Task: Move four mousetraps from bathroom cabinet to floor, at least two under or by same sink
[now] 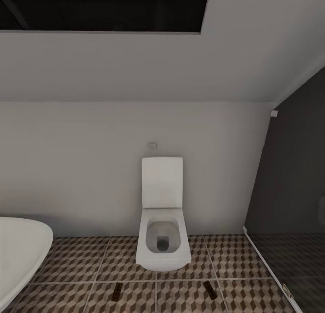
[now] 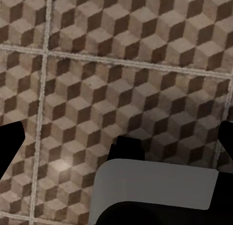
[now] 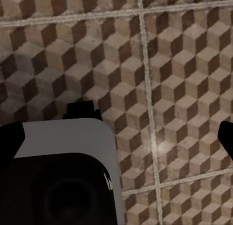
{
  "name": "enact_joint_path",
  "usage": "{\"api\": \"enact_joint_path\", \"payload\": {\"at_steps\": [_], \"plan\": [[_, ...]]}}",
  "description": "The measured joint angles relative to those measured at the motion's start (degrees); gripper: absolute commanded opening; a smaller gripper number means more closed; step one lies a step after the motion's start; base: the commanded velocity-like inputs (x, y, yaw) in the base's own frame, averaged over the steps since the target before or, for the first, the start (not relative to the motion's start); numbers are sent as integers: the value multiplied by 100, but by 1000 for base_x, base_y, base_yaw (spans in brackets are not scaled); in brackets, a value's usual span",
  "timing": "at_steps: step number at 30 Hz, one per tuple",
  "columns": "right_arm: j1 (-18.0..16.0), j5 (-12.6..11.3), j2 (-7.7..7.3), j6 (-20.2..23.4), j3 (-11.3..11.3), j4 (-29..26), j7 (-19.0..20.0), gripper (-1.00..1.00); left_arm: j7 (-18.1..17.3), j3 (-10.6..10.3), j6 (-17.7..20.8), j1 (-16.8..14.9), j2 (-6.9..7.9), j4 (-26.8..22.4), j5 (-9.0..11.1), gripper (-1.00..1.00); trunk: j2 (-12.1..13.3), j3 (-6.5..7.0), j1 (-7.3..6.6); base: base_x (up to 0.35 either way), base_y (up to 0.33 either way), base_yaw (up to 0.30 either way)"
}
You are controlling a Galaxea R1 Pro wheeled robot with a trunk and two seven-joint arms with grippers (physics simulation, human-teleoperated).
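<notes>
Two mousetraps lie on the cube-pattern bathroom floor [image 1: 76, 263] near the bottom of the head view. One small dark oblong mousetrap [image 1: 117, 291] is left of the toilet's front and the other mousetrap [image 1: 211, 289] is right of it. In the left wrist view my left gripper [image 2: 118, 140] hangs open over bare floor tiles [image 2: 121, 79], its dark fingertips [image 2: 10, 142] far apart with nothing between them. My right gripper [image 3: 119, 137] is likewise open over the tiles [image 3: 184, 74]. The cabinet and the sink are out of view.
A white toilet [image 1: 162, 232] stands against the pale grey wall straight ahead. The rounded white tub [image 1: 20, 250] fills the lower left. A dark glass panel [image 1: 293, 204] closes off the right side. Grey and black parts of my own body [image 3: 58, 176] show below each wrist camera.
</notes>
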Motion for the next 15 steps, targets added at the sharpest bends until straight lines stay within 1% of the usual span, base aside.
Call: {"api": "enact_joint_path", "payload": {"at_steps": [6, 15], "plan": [[0, 9, -7, 0, 4, -2, 0, 100, 1, -10, 0, 0, 4, -1, -11, 100, 0, 0, 0, 0, 0, 0], [0, 13, -17, -3, 0, -1, 0, 100, 1, 16, 0, 0, -29, -1, 6, 100, 0, 0, 0, 0, 0, 0]]}}
